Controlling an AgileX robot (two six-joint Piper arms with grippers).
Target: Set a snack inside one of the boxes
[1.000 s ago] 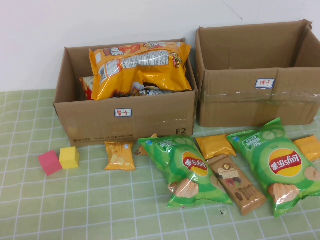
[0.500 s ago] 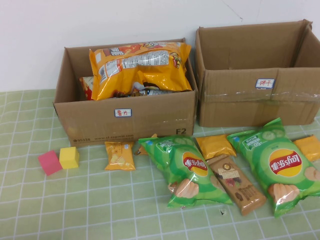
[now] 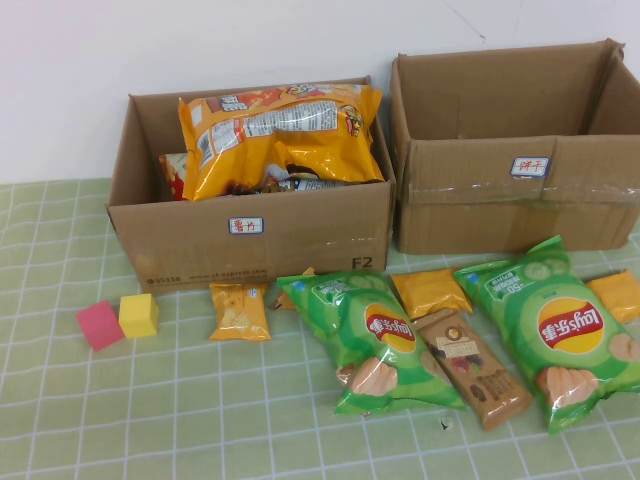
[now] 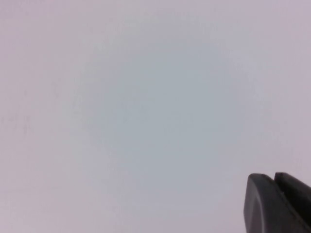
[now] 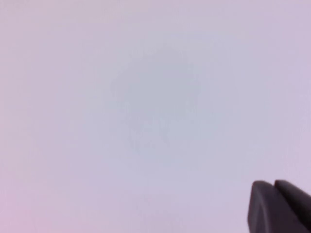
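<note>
Sitting at the table's back left, the lower brown box (image 3: 250,235) is holding a big orange chip bag (image 3: 280,135). Lying in front: two green chip bags (image 3: 375,340), a brown bar (image 3: 472,368), small orange packets (image 3: 240,312). Left gripper (image 4: 277,204) and right gripper (image 5: 278,206) are both facing a blank wall, jaws closed together, gripping nothing.

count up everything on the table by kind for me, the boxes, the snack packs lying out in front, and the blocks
Cardboard boxes: 2, the lower box and the taller box
Green chip bags: 2
Small orange packets: at least 3
Brown bar: 1
Blocks: 2, pink block and yellow block
Total: at least 10
Left gripper and right gripper: shut, facing blank white, off the table.
</note>
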